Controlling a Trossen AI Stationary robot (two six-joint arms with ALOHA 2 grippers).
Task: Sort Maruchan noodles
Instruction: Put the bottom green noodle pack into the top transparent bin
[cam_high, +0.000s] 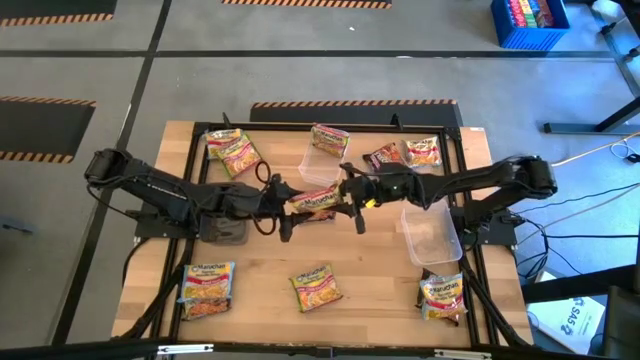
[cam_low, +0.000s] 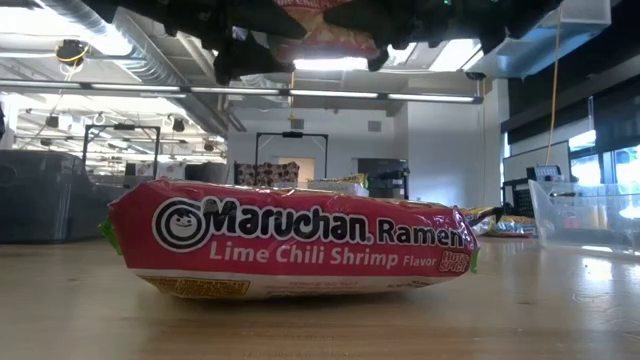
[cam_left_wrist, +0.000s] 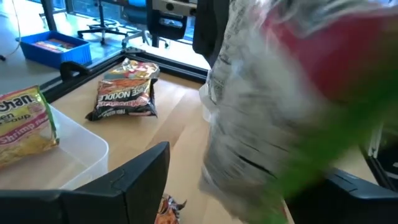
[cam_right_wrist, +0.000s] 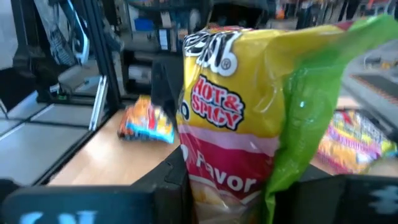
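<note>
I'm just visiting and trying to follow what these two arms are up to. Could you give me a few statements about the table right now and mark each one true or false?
1. A Maruchan packet is held in the air between the two grippers. True.
2. The right gripper is shut on that packet. True.
3. The clear tub by the right arm is full of packets. False: no packet shows inside it.
4. The packet nearest the low camera reads Lime Chili Shrimp. True.
5. The left gripper is parked at the table's edge. False: it is at the table's middle, beside the held packet.
</note>
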